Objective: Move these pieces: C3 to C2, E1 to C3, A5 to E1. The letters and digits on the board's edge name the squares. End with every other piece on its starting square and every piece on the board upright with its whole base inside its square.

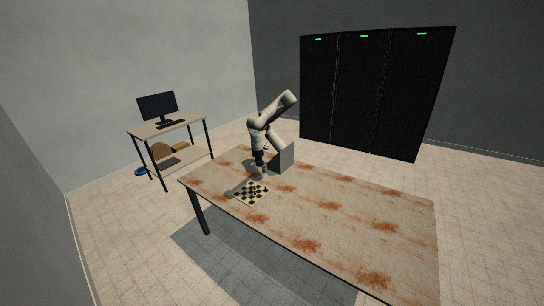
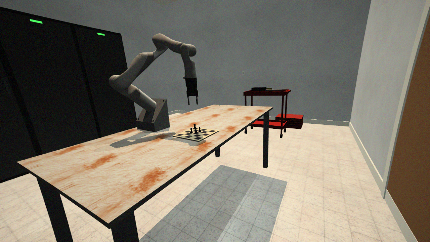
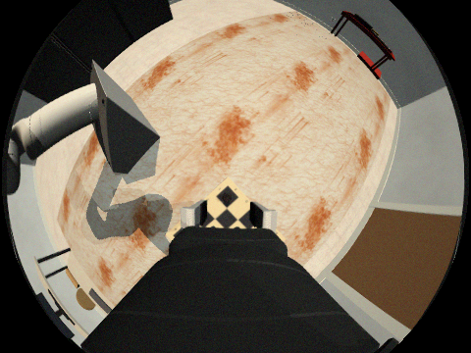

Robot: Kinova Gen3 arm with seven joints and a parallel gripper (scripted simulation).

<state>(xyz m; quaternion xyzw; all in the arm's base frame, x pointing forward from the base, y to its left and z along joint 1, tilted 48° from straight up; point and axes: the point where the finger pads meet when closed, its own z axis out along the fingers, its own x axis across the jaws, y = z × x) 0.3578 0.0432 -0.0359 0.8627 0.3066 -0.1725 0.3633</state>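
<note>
The chequered board [image 1: 252, 204] [image 2: 212, 131] [image 3: 240, 198] lies on the table, partly hidden by the gripper body in the wrist view. A taller black piece [image 1: 265, 188] [image 2: 194, 126] [image 3: 227, 197] stands near one corner. Three more black pieces stand close together nearer the middle: one [image 1: 254, 187] [image 2: 191, 130] on the robot base's side, one [image 1: 254, 192] [image 2: 199, 129] towards the table's front edge, and one [image 2: 196, 131] between them. All look upright. Square labels are unreadable. My gripper [image 1: 260, 170] [image 2: 192, 103] [image 3: 228, 210] is open and empty, high above the board's base side.
The grey robot base [image 1: 287, 160] [image 2: 160, 115] [image 3: 123, 132] stands on the table [image 1: 342, 224] [image 2: 120, 168] [image 3: 186, 113] behind the board. A desk with a monitor [image 1: 157, 105], black cabinets [image 1: 361, 91] and a red cart [image 2: 267, 93] stand off the table.
</note>
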